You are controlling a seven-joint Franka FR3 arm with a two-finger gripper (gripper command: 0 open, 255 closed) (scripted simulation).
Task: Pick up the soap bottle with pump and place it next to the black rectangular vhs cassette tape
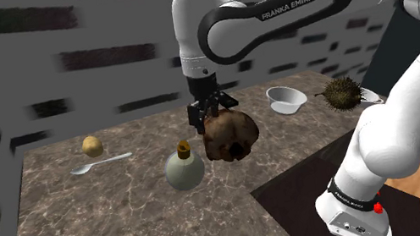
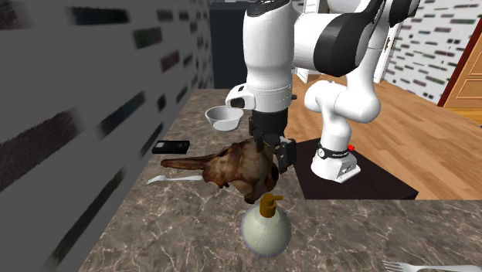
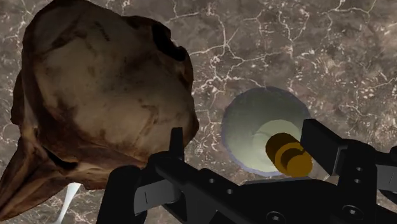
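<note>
The soap bottle [image 1: 183,168] is a round pale-green flask with a golden pump [image 3: 288,154], standing upright on the marble table [image 1: 112,221]. My black gripper [image 1: 215,114] hangs open above it, a little toward the brown skull [image 1: 231,135] beside the bottle. In the wrist view the bottle [image 3: 257,127] lies below, between the fingers [image 3: 324,149], which do not touch it. The black cassette tape [image 2: 171,147] lies flat near the wall, beyond the skull [image 2: 235,168] as seen from the bottle [image 2: 266,230]. The gripper [image 2: 272,151] is just over the skull's edge.
A white bowl [image 1: 287,99] and a spiky brown fruit [image 1: 339,93] sit at the table's far right in the shoulder view. A spoon [image 1: 100,164] and a yellowish round thing [image 1: 92,145] lie at the left. A fork [image 2: 174,180] lies by the skull's snout.
</note>
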